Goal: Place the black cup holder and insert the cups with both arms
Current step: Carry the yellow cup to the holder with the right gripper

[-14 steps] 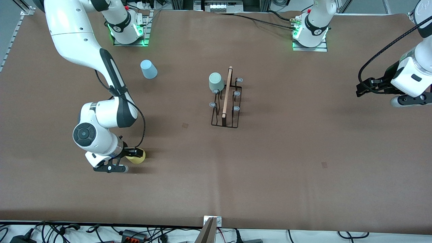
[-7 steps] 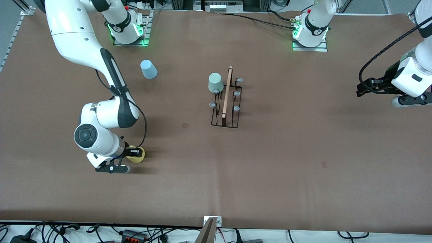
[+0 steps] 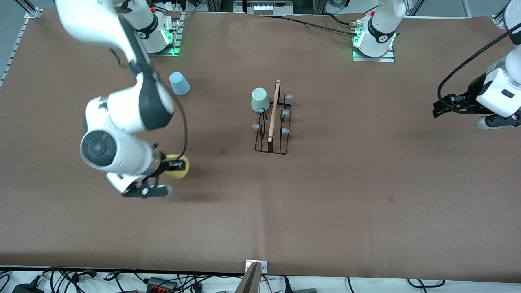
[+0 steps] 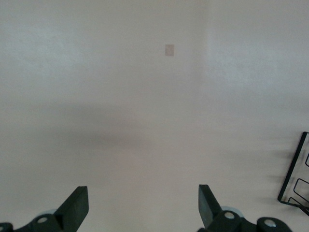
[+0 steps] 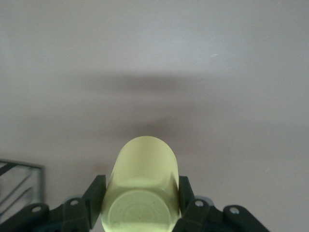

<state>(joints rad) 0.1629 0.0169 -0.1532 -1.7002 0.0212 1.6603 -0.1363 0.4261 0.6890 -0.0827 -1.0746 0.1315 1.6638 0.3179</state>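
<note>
The black cup holder (image 3: 272, 126) stands mid-table, its wooden rod handle (image 3: 273, 110) on top. A mint-green cup (image 3: 259, 100) sits upside down on one of its pegs. A light blue cup (image 3: 179, 83) stands upside down on the table toward the right arm's end. My right gripper (image 3: 176, 166) is shut on the yellow cup (image 3: 179, 167) and holds it above the table; the right wrist view shows the cup (image 5: 143, 186) between the fingers. My left gripper (image 3: 439, 106) is open and empty over the left arm's end of the table; it also shows in the left wrist view (image 4: 143, 208).
A corner of the black rack shows at the edge of the left wrist view (image 4: 295, 181) and of the right wrist view (image 5: 19, 186). Small dark marks lie on the brown table cover (image 3: 223, 151). Cables run along the table's front edge (image 3: 163, 280).
My right gripper has lifted the yellow cup off the table and carried it toward the rack. My left arm has shifted slightly.
</note>
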